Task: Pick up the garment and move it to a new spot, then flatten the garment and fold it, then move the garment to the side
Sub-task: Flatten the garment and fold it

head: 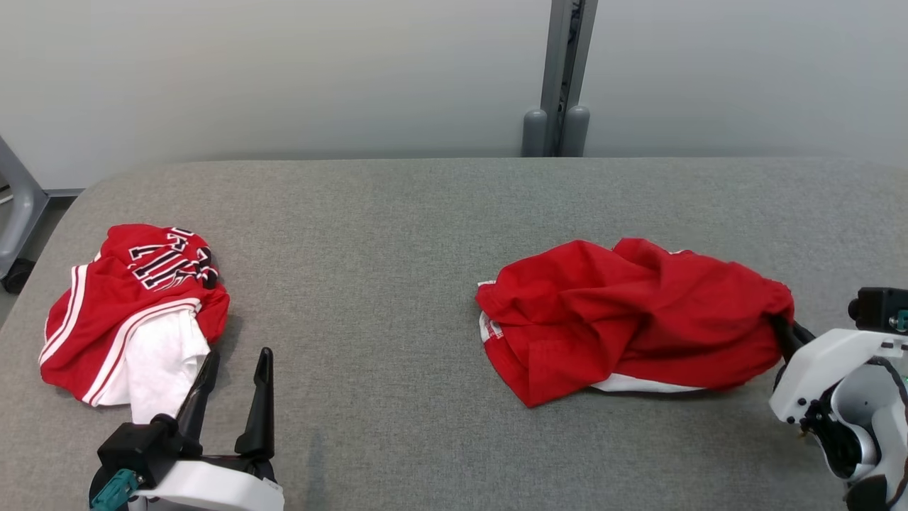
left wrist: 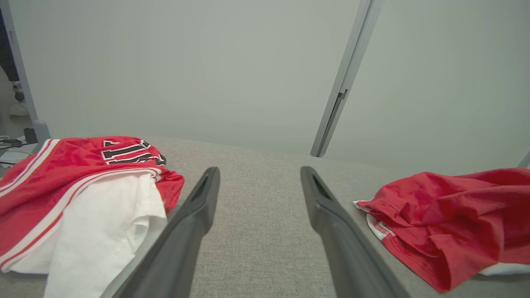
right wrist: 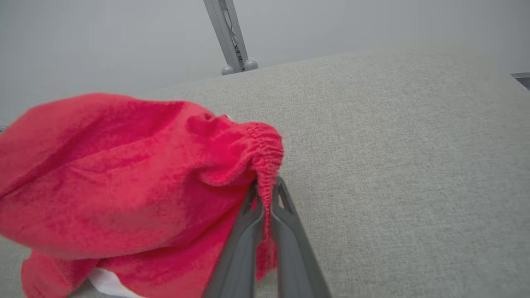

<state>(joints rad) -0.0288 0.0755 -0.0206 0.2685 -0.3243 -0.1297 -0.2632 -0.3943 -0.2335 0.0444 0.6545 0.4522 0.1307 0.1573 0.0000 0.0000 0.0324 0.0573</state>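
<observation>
1. Grip: the right end effector (right wrist: 265,188) is clamped shut on the gathered elastic edge of the garment (head: 631,319). The garment lies crumpled on the right half of the table (head: 390,213).
2. Lift slowly and straight up until the cloth hangs free, then carry it. The pinch takes only a thin edge and, in my judgement, could slip under a jerk.
3. Keep clear of the second garment (head: 128,305) at the left.
4. Pose: the right arm reaches in low from the right, fingers nearly level. The left end effector (head: 237,358) rests near the front edge, open, just beside the second garment.

table (head: 397,298): grey cloth top | lettered jersey (head: 135,312): crumpled, left end | post (head: 564,71): behind far edge
</observation>
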